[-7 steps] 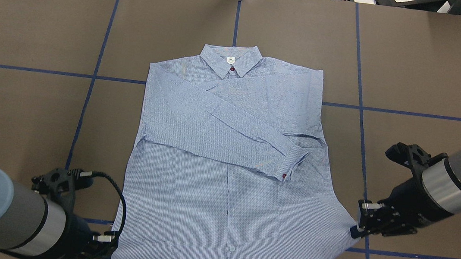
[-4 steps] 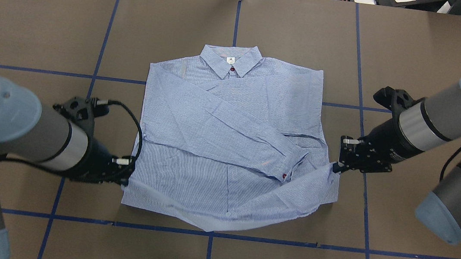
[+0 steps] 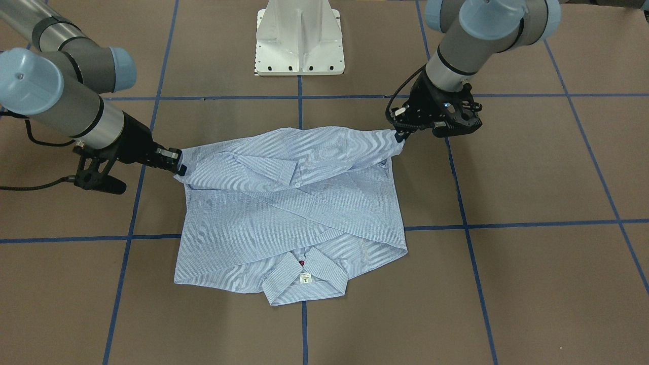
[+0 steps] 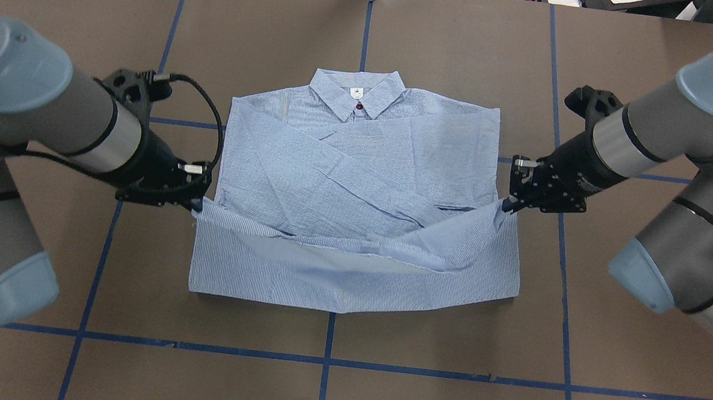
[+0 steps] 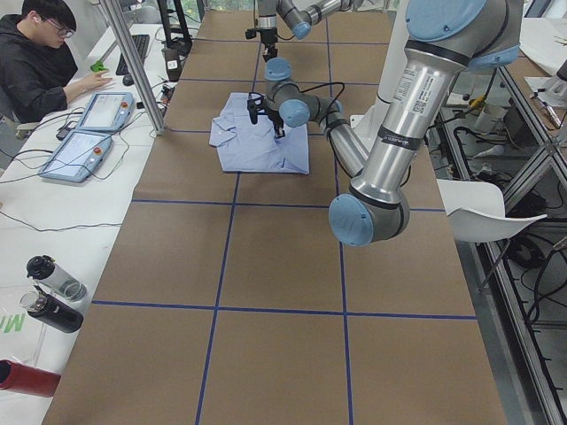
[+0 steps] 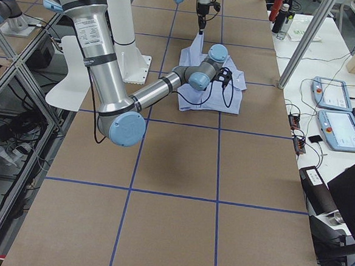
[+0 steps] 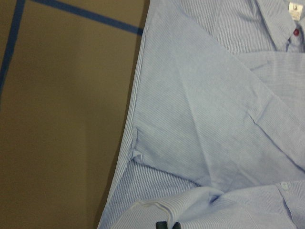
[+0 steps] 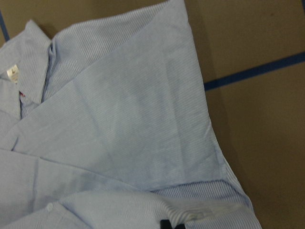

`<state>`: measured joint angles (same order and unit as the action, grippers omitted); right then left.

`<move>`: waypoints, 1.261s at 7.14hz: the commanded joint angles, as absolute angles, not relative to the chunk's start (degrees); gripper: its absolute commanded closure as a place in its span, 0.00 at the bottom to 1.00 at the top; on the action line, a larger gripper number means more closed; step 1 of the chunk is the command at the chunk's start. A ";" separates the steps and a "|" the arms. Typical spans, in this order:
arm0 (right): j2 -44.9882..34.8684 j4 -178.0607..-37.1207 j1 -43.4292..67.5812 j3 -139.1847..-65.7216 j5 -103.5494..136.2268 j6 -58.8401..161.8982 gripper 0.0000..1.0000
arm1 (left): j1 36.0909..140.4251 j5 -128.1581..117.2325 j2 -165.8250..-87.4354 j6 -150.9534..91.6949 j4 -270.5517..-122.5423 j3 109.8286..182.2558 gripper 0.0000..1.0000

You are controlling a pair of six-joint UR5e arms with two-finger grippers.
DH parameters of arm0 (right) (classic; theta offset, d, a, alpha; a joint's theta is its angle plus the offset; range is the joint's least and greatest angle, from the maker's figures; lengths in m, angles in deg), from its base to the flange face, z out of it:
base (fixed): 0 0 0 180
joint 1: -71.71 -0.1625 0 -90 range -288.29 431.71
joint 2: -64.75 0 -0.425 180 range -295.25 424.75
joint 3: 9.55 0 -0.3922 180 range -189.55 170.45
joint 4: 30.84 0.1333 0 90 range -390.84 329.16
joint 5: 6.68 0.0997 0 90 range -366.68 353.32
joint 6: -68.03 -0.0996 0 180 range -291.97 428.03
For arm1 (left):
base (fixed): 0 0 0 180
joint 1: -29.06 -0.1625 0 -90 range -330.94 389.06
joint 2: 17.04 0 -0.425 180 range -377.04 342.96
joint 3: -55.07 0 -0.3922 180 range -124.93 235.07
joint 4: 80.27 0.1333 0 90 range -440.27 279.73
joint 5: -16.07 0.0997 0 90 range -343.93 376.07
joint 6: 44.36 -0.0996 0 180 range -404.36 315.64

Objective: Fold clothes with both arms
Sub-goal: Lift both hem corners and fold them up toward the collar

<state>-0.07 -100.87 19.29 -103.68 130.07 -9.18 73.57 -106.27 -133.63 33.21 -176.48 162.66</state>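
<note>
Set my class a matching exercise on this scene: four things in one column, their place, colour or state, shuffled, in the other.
Things
1 left pincer
2 right pincer
3 collar
4 base

Descriptions
a white
b shut on a shirt corner, overhead view's right
c at the shirt's end away from the robot
d shut on a shirt corner, overhead view's left

Pairs: 1-d, 2-b, 3-c, 4-a
</note>
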 commanded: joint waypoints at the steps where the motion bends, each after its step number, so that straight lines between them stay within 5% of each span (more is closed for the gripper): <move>1: 7.76 -100.80 16.52 -93.78 129.20 -9.05 1.00 | 75.99 -106.36 -136.91 32.19 -182.53 153.99 1.00; 5: 14.64 -100.72 15.98 -83.30 124.89 -8.96 1.00 | 79.42 -106.27 -138.59 26.84 -194.75 137.99 1.00; 9: 14.04 -100.63 15.98 -80.65 123.66 -8.79 1.00 | 79.60 -106.27 -142.54 26.92 -198.48 131.72 1.00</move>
<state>14.45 -100.63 15.99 -81.02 123.81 -8.79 79.59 -106.27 -141.42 26.86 -198.19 132.90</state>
